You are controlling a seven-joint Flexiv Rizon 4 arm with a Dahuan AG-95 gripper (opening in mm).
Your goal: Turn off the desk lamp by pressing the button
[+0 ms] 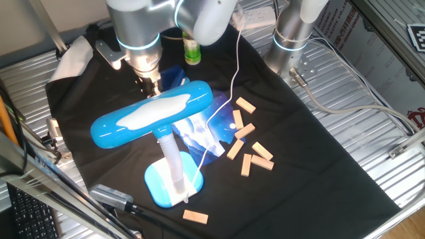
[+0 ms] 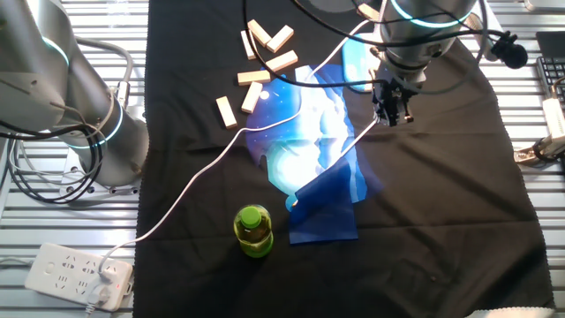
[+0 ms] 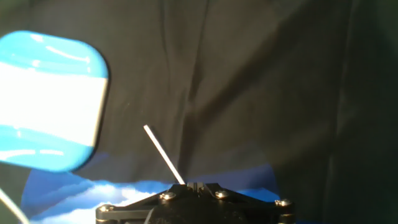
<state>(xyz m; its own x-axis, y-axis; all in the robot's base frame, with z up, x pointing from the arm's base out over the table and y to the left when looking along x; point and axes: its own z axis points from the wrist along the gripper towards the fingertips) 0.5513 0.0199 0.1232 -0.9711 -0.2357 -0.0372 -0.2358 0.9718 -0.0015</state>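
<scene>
Hand view: desk lamp (image 3: 50, 99) left of gripper (image 3: 193, 186).

Blue-white lamp head (image 3: 50, 99) over black cloth (image 3: 261, 81)

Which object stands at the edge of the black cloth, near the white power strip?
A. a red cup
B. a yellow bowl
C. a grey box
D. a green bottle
D: in the other fixed view a green bottle stands upright on the black cloth, not far from the white power strip that lies off the cloth.
</scene>
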